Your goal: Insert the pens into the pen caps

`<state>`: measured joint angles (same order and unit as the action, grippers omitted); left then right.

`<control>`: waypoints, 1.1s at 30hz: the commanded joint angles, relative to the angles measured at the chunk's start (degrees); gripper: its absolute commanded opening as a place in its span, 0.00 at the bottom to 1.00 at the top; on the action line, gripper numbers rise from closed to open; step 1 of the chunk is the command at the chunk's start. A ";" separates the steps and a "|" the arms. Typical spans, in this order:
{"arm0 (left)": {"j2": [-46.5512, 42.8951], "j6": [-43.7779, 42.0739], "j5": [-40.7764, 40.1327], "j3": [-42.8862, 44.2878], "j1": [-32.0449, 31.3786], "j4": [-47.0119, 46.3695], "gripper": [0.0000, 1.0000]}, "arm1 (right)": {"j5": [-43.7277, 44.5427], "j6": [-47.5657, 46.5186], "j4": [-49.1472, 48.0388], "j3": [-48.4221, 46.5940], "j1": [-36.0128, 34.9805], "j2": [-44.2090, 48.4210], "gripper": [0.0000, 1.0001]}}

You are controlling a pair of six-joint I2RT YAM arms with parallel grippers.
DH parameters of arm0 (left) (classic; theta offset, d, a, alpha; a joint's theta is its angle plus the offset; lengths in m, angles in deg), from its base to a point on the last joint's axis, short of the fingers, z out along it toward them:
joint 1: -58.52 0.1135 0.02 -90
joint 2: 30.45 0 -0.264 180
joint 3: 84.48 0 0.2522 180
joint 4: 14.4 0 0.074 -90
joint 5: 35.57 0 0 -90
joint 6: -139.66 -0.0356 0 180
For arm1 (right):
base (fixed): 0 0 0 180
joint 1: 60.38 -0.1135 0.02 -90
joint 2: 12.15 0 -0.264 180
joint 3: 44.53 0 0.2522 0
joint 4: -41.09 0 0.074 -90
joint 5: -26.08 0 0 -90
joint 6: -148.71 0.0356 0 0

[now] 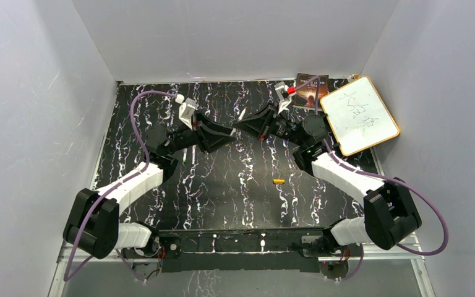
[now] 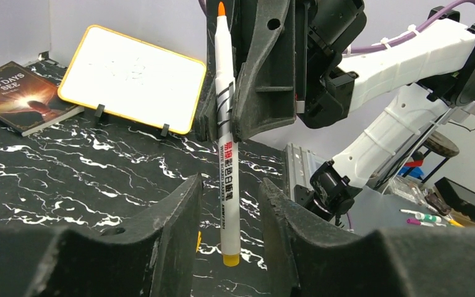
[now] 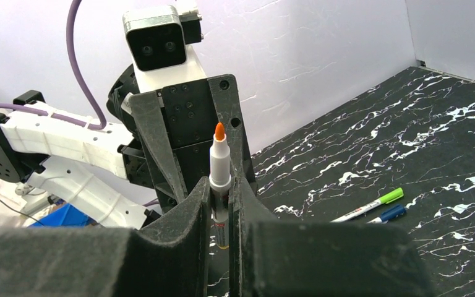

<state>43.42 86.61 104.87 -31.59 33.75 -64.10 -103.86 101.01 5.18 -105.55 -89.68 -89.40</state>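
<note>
Right jaws clamping orange-tipped pen [image 3: 219, 167], left jaws parted around it

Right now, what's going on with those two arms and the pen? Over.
Right tool shut on orange-tipped pen, tip up. Left tool open, straddling pen's lower end. Orange cap lying on table, apart from both.

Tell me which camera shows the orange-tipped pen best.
Left wrist: the orange-tipped pen shows full length, from tip to yellow end, with its printing visible. Right wrist shows only its tip and neck above the right tool. From the top it is barely a sliver.
</note>
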 commanded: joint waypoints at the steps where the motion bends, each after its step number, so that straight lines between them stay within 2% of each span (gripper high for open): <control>1: 0.26 0.90 1.02 1.82 -0.27 -3.35 0.35 | -0.55 0.01 -3.48 -2.05 -0.23 0.70 0.00; 5: 1.09 1.77 1.92 2.61 -0.25 -2.72 0.30 | -1.80 0.00 -2.58 -2.13 -0.31 0.79 0.00; 8: 1.26 2.24 1.90 3.15 -0.28 -1.74 0.26 | -2.79 -1.41 1.63 -2.86 -0.54 0.99 0.00; 9: 1.43 2.33 2.07 3.40 -0.27 -1.63 0.17 | -3.13 -1.48 1.53 -2.65 -0.58 1.02 0.00; 10: 1.69 2.43 2.42 3.53 -0.27 -1.53 0.01 | -3.39 -1.63 1.50 -2.49 -0.58 1.29 0.00; 11: 2.08 2.56 2.54 3.57 -0.34 -1.06 0.00 | -4.42 -1.99 1.67 -2.62 -0.71 1.34 0.00; 16: 2.57 3.25 6.13 4.75 -0.36 2.09 0.31 | -9.45 -14.59 19.05 -9.49 -1.26 1.68 0.00; 19: 2.47 2.61 7.04 4.97 -0.49 3.92 0.31 | -9.84 -16.52 21.61 -10.25 -1.36 2.08 0.00; 20: 2.51 2.66 7.17 4.83 -0.50 3.91 0.30 | -9.88 -16.81 21.94 -10.30 -1.37 2.10 0.00; 26: 1.98 2.40 7.12 4.00 -0.54 4.22 0.00 | -9.89 -17.47 22.52 -10.30 -1.32 1.94 0.00; 30: 0.76 0.27 6.23 3.91 -0.54 7.26 0.00 | -8.47 -18.08 23.60 -10.37 -1.33 2.03 0.00; 31: 0.45 -0.40 5.90 3.84 -0.52 7.75 0.00 | -7.42 -18.24 23.77 -10.16 -1.36 2.18 0.06; 32: -0.20 -1.26 5.12 3.68 -0.54 8.58 0.00 | -5.57 -18.34 24.01 -9.80 -1.37 2.58 0.25; 33: -0.67 -2.19 4.16 3.50 -0.54 9.43 0.00 | -2.79 -18.39 24.60 -9.26 -1.36 3.22 0.37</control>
<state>46.30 87.26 111.42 -28.70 33.27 -57.00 -111.86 85.47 28.98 -113.60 -90.91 -88.77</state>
